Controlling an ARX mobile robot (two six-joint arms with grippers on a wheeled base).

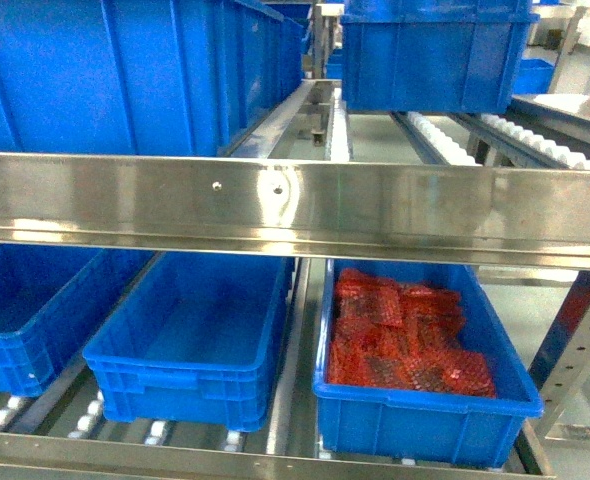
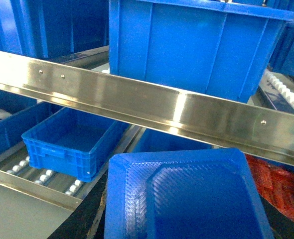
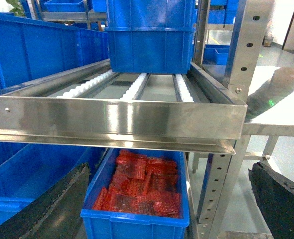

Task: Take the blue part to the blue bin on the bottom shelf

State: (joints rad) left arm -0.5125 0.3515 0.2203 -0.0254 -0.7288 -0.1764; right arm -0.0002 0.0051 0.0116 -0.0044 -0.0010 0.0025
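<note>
The blue part, a flat ribbed plastic tray, fills the lower middle of the left wrist view. My left gripper is shut on it, with its dark fingers showing past the part's edges. An empty blue bin stands on the bottom shelf, below and to the left of the held part. In the right wrist view my right gripper is open, its black fingers wide apart and holding nothing. Neither gripper shows in the head view.
A steel upper-shelf rail crosses above the bottom bins. A blue bin of red parts sits right of the empty one, and another blue bin sits to its left. Large blue bins stand on the upper rollers. A rack post stands at right.
</note>
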